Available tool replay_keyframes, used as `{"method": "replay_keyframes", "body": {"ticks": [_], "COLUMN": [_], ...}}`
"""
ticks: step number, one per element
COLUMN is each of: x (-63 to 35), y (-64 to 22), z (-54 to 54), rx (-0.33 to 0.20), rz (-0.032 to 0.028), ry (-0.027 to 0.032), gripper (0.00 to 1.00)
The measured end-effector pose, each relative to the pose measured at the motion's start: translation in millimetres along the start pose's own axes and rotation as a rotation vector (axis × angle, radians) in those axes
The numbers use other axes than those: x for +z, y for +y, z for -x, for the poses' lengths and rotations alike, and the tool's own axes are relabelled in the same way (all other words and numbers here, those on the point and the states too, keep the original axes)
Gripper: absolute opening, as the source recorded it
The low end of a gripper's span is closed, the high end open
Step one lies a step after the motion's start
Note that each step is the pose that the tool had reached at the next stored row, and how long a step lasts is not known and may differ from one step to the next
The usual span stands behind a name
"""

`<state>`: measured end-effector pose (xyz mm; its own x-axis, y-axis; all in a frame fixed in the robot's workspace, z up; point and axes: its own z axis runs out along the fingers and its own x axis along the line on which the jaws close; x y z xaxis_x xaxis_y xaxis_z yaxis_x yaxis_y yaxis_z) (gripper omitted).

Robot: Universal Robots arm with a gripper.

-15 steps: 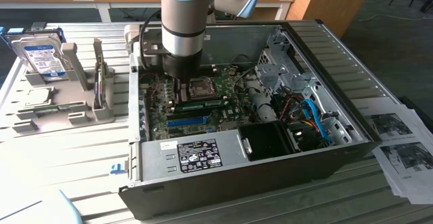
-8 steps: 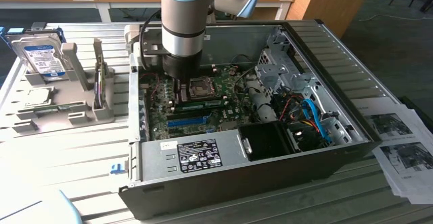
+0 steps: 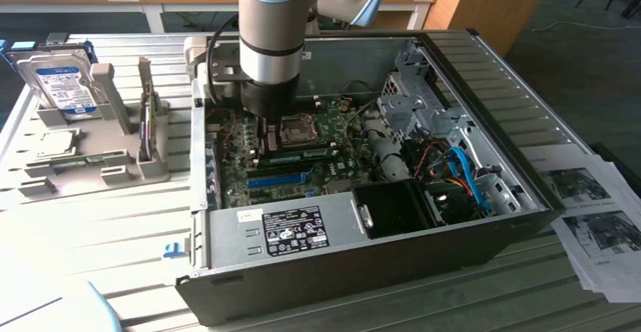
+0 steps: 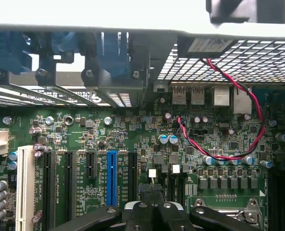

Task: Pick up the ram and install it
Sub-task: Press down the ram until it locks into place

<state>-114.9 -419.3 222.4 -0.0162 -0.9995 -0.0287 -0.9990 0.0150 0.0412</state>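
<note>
We see the claw (image 4: 152,199) pressed together, down inside the case (image 3: 300,272) over the motherboard (image 4: 132,144), beside the CPU socket (image 3: 299,129). It pinches nothing we can see. A green ram (image 3: 300,154) sits seated just beside it.

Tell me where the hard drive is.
Exterior view's left: the hard drive stands upright in the grey rack, beside the open computer case.
</note>
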Motion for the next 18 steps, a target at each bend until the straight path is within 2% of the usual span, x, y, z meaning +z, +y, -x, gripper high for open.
{"method": "replay_keyframes", "body": {"ticks": [8, 12, 18], "x": [-1.9, -7.5, -21.0], "y": [0.0, 0.3, 0.8], "z": [0.2, 0.2, 0.6], "rx": [0.0, 0.0, 0.0], "rz": [-0.0007, -0.0002, -0.0002], "ry": [-0.0007, 0.0, -0.0001], "gripper": [0.09, 0.09, 0.09]}}
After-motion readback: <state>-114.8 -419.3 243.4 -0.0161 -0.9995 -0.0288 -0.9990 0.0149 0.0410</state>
